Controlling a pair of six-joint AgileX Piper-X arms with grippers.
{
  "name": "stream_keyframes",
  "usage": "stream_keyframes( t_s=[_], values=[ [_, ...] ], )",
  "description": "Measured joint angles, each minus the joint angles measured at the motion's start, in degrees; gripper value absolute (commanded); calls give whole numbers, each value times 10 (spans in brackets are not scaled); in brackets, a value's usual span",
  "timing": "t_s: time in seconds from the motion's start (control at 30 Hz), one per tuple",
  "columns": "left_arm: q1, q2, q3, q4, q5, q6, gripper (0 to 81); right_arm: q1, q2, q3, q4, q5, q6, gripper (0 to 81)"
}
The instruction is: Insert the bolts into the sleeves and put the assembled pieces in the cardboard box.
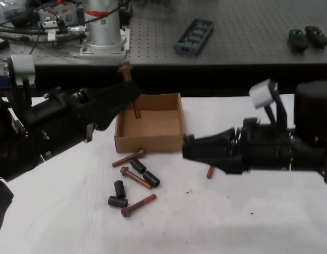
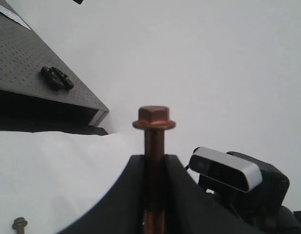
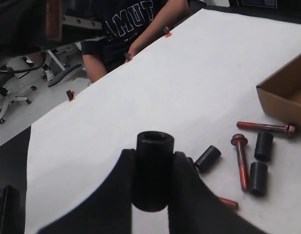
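Four black sleeves [image 1: 138, 165] and a scatter of loose bolts [image 1: 135, 178] lie on the white paper [image 1: 232, 222] just in front of the cardboard box [image 1: 147, 142], none yet assembled. Beyond them the two arms face each other across the box. The right gripper [image 3: 151, 168] is clamped on a held sleeve [image 3: 154, 141], its open bore showing. The left gripper [image 2: 154, 163] pinches a held bolt [image 2: 154, 141] by the shank, upright with the head on top, seen against the box's left side. The step in hand appears to be mating this pair. The next move likely calls for lining the bolt's threaded end up with the bore before pushing in. Behind the paper stands a perforated metal bench [image 1: 248, 32] carrying a metal post [image 1: 102, 24], a black rack [image 1: 194, 36] and two small black fittings [image 1: 307, 38].
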Motion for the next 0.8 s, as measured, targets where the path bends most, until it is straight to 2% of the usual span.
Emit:
stream_keyframes(
  t_s=[0.1,0.27,0.37,0.8],
  values=[
    [-12,0,0,0,9,-2,6,8,6,7,-3,-1,2,4],
    [-32,0,0,0,35,-4,6,57,7,10,-7,-1,6,4],
    [-44,0,0,0,55,-4,6,66,7,10,-7,-1,5,4],
    [-47,0,0,11,79,-24,6,69,7,10,-24,-7,8,4]
  ],
)
